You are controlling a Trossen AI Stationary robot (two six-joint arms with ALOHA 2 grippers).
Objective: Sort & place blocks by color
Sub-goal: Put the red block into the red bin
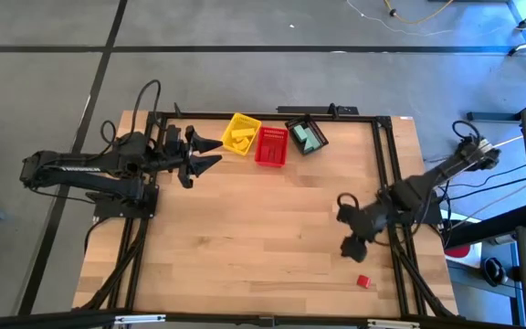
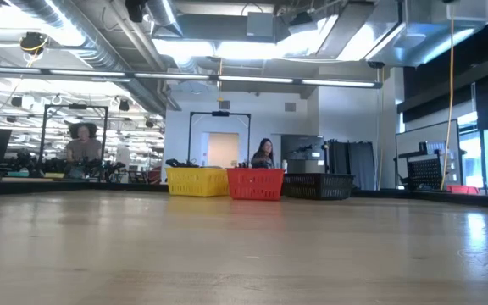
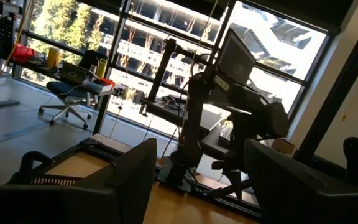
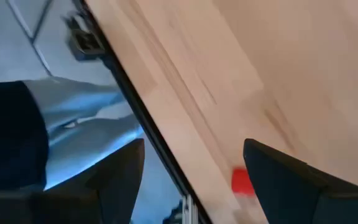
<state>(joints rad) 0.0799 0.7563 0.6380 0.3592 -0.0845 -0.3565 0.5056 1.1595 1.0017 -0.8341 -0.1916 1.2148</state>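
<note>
Hovering wide-jawed, the right gripper (image 1: 349, 224) nears the red block (image 1: 362, 281) at the surface's near right edge; left gripper (image 1: 210, 153) waits open.

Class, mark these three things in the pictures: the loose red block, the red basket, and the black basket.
red block (image 1: 363, 281), high view, its top face.
red basket (image 1: 270, 158), high view, its near rim.
black basket (image 1: 295, 124), high view, its rim.

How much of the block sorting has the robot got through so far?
Mostly done: yellow blocks lie in the yellow basket and teal blocks in the black basket. Nothing is in hand: the left gripper and right gripper are both open and empty. One red block remains on the table, bound for the red basket.
</note>
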